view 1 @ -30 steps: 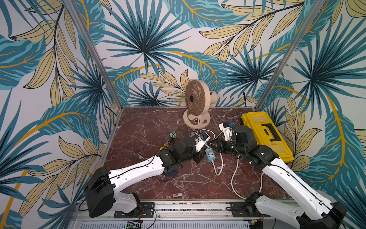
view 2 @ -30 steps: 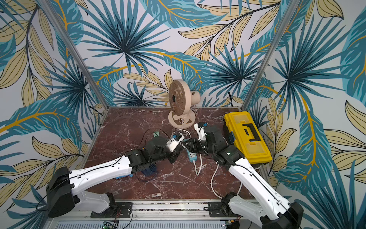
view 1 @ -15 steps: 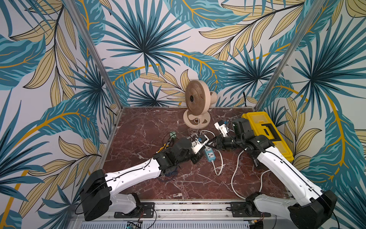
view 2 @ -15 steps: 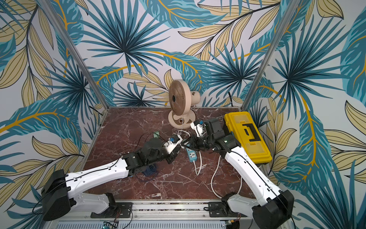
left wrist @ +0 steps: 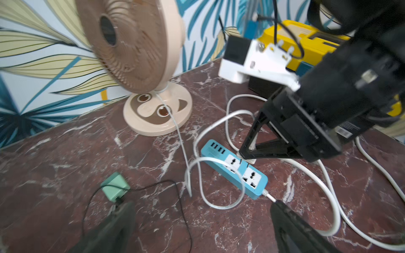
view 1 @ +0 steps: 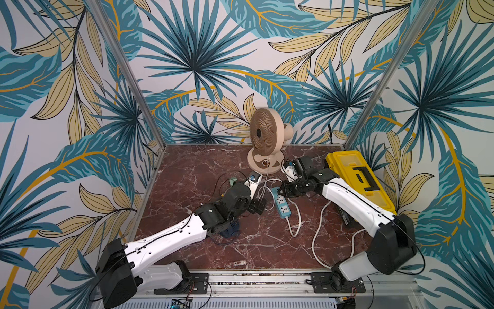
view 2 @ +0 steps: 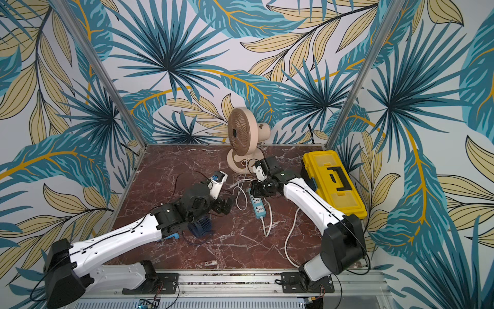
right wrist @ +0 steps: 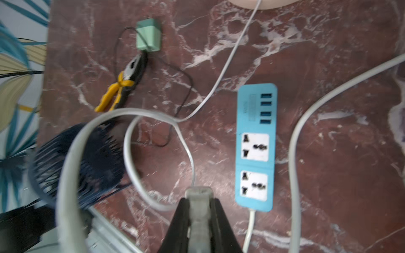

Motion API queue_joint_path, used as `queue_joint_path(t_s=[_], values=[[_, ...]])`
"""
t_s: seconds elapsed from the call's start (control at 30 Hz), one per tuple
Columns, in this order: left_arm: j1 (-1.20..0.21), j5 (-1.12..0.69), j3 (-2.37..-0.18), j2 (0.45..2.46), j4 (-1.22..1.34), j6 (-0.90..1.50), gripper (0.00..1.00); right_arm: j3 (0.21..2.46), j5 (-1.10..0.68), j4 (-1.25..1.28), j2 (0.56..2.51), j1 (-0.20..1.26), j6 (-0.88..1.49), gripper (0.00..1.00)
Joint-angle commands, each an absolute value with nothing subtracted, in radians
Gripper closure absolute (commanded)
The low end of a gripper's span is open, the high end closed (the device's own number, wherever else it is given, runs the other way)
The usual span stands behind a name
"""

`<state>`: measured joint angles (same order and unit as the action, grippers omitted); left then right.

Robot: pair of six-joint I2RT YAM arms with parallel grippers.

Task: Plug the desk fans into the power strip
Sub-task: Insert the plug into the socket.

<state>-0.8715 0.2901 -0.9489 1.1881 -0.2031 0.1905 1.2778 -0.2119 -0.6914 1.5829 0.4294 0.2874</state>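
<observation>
We hold the white plug (right wrist: 198,191) of the beige round desk fan (view 1: 263,133) pinched in our right gripper (right wrist: 199,200), just above the long light-blue plastic power strip (right wrist: 255,144) that lies sockets-up on the red marble table (view 1: 187,171), apparently not yet seated, with the left gripper (left wrist: 201,203) spread wide and empty

The worktop (view 1: 187,171) looks like polished dark-red marble with white veins, smooth and faintly glossy. The power strip (view 1: 283,206) is smooth light-blue plastic with white socket faces; the thick white cord (right wrist: 293,175) has a smooth sheath. The desk fan (view 1: 263,131) is matt beige plastic with a finely ribbed grille, its plug (right wrist: 198,197) milky plastic. The toolbox (view 1: 358,179) is slightly shiny yellow plastic. The adapter (right wrist: 148,35) is matt pale-green plastic. The frame posts (view 1: 128,72) are bare brushed metal.
</observation>
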Motion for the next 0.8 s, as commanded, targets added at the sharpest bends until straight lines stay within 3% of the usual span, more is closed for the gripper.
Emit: queue_joint_path(t_s=[0.0, 0.27, 0.77], values=[[-0.814, 0.356, -0.934, 1.114, -0.321, 0.316, 0.0, 1.29, -0.089, -0.61, 1.649, 0.428, 0.208, 1.0], [-0.713, 0.339, -0.834, 1.016, -0.348, 0.372, 0.0, 1.173, -0.068, -0.454, 1.725, 0.436, 0.213, 1.0], [-0.703, 0.321, -0.818, 1.023, -0.322, 0.374, 0.0, 1.026, 0.106, -0.336, 1.7, 0.505, 0.283, 1.0]])
